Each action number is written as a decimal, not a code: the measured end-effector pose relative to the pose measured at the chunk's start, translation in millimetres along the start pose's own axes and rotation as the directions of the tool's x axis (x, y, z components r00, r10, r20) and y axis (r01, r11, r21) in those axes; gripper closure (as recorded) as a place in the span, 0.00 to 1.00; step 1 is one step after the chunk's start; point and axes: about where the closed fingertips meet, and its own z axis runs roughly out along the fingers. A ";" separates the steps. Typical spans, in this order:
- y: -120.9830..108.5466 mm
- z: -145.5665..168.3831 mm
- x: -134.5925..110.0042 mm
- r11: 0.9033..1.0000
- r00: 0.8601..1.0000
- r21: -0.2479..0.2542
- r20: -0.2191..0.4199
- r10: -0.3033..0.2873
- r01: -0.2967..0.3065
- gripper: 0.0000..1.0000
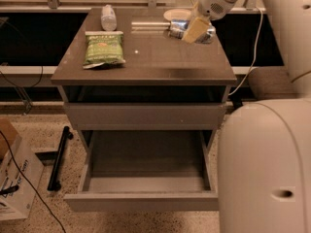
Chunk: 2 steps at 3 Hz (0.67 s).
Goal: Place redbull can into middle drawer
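Observation:
My gripper is shut on the redbull can, a silver-and-blue can lying sideways between the beige fingers. It holds the can just above the back right part of the brown cabinet top. The middle drawer is pulled out wide below a closed grey drawer front. Its dark grey floor holds nothing.
A green snack bag lies on the cabinet top at the left, with a clear plastic bottle behind it. A pale plate sits behind the can. My white arm fills the right side. A cardboard box and a black bar are on the floor at left.

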 end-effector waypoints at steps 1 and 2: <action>41.9 -71.0 -14.1 0.999 0.997 0.036 0.067 0.036 -0.038 1.00; 93.3 -102.3 -15.1 0.994 0.989 0.018 0.104 0.110 -0.112 1.00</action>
